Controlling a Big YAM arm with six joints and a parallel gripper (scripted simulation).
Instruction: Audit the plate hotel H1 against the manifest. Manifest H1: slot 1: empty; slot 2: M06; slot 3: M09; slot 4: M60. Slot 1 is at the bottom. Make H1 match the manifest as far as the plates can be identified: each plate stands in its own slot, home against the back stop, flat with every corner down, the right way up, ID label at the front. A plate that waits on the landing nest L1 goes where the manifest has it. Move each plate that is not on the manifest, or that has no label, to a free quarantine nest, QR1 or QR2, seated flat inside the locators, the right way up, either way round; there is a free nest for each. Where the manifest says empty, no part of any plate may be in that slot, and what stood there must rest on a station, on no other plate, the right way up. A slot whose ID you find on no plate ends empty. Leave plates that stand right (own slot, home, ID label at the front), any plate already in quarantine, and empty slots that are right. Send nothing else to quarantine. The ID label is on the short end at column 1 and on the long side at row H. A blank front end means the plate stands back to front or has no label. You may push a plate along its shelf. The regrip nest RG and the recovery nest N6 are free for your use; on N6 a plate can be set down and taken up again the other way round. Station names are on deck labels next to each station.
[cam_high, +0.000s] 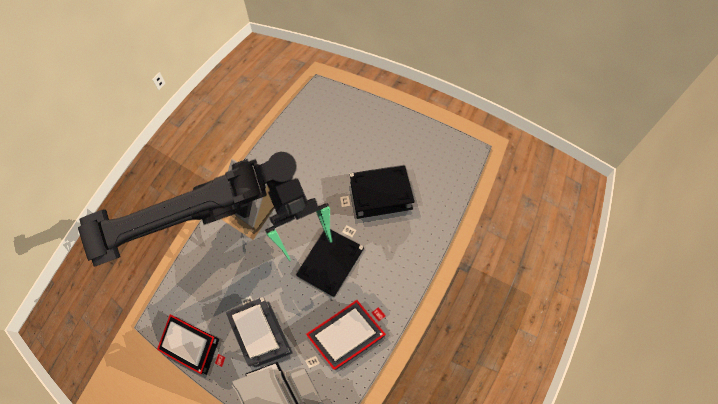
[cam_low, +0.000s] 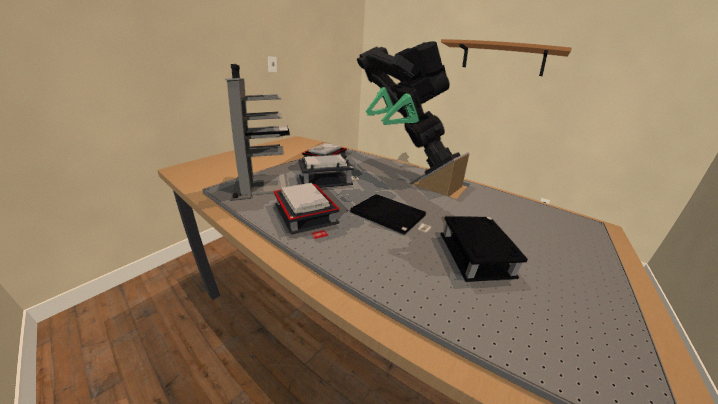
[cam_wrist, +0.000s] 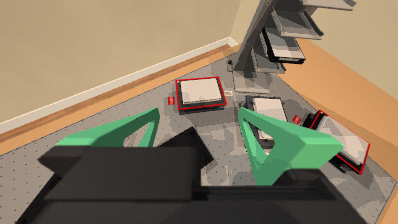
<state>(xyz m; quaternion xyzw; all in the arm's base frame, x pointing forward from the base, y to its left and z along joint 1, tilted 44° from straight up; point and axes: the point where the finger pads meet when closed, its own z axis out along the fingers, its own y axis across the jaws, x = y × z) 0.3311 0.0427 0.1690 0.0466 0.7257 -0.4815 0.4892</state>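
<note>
The tool (cam_low: 393, 108) hung high above the desk (cam_low: 351, 321) with its green fingers spread wide, gripping nothing. The plate hotel (cam_low: 235, 130) stood near the desk's left corner, one plate (cam_low: 268, 131) visible in a lower slot. White plates lay on two red-rimmed nests (cam_high: 345, 334) nearby.

End effector (cam_low: 393, 109) high above deck, plate hotel (cam_low: 238, 131) well apart

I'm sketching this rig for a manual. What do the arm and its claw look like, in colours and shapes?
The arm is matte black throughout, built of long boxy links joined by rounded cylindrical joints. No loose cables or readable markings show. The claw has a blocky black body and two bright green fingers, each a tapering triangular frame with an open cut-out.
</note>
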